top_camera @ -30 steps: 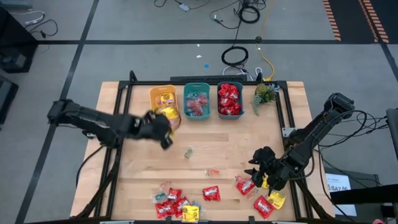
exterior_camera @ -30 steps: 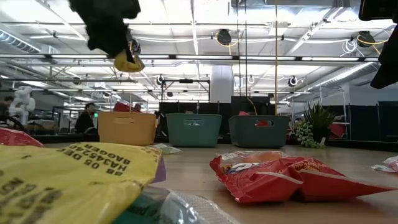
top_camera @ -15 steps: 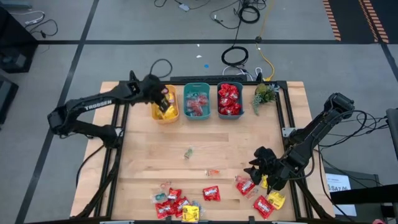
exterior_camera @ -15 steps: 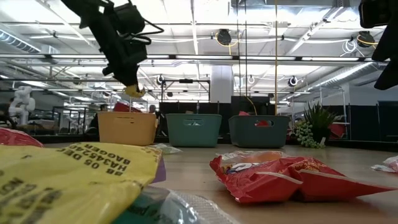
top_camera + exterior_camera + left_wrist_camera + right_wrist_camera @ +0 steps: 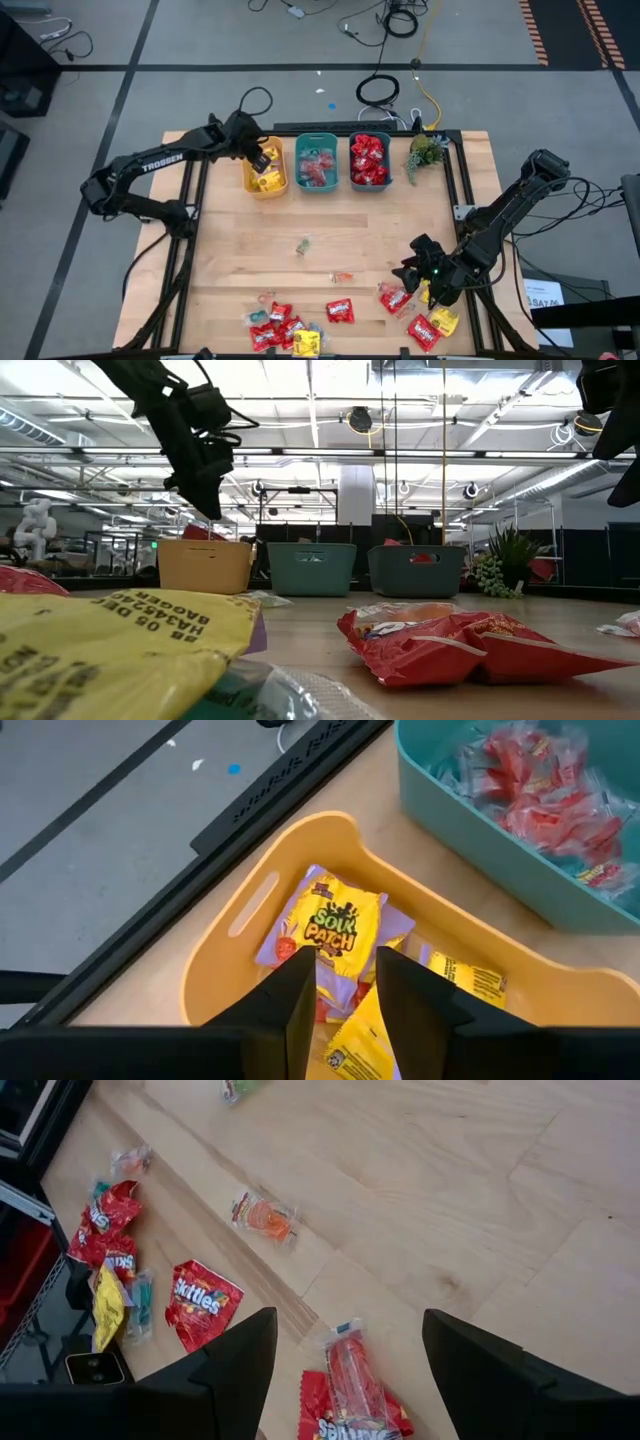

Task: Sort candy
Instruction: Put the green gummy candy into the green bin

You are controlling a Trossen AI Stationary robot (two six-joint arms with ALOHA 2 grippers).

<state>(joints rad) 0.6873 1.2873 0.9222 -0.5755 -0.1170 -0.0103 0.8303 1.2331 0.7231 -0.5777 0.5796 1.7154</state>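
- The left claw (image 5: 262,158) hangs over the yellow plastic bin (image 5: 249,178) at the back of the pale wooden worktop (image 5: 340,225); its two dark fingers (image 5: 297,1005) stand a narrow gap apart with nothing between them.
- In the left wrist view that bin (image 5: 350,835) holds yellow Sour Patch packets (image 5: 330,925) lying flat on its floor.
- Just beside it stands the teal plastic bin (image 5: 299,166) with small clear-wrapped pink and teal sweets (image 5: 540,800) inside, then a second teal bin (image 5: 352,170) filled with glossy red packets (image 5: 369,158).
- A small green plant (image 5: 424,151) stands at the back right corner.
- The right claw (image 5: 420,270) is low over the front right of the worktop, its fingers (image 5: 235,1365) spread wide and empty, above a clear-wrapped red sweet (image 5: 352,1370).
- Loose candy lies along the front edge: red Skittles packets (image 5: 339,311), a yellow packet (image 5: 306,343) at the front left, another yellow packet (image 5: 443,321) near the right claw.
- Two small wrapped pieces lie apart in the middle: a greenish one (image 5: 303,244) and an orange one (image 5: 343,277).
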